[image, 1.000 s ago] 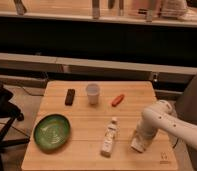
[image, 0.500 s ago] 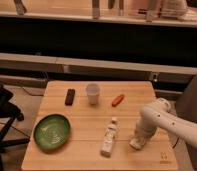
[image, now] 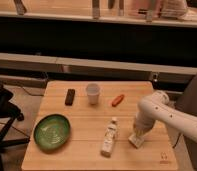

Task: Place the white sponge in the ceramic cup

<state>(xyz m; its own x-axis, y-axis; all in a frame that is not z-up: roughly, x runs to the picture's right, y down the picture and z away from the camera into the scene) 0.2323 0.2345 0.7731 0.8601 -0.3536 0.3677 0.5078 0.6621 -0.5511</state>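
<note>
I take the ceramic cup [image: 93, 93] as my reference. It stands upright on the wooden surface [image: 87, 117], toward the far edge and close to the middle of its width, with its mouth open upward.

From the cup, the end effector [image: 138, 134] is well off to the right and toward the near edge. It points down at the surface from the end of the white arm [image: 162, 112], which comes in from the right side. Its fingers are drawn together on the white sponge [image: 136, 142]. That small pale block sits right at the tip and is held just above the wood. The sponge is well apart from the cup, on the near-right side of it, and it is not in the cup.

Just left of the cup lies a small dark flat object [image: 70, 96]. Just right of the cup lies a short orange-red item [image: 118, 100], set at an angle. Nearer to me than the cup, and a little to the right of it, a white bottle [image: 109, 137] lies on its side, between the cup's line and the end effector, beside the sponge without touching it. Near-left of the cup sits the green bowl [image: 52, 132], well apart from it and from the end effector.
</note>
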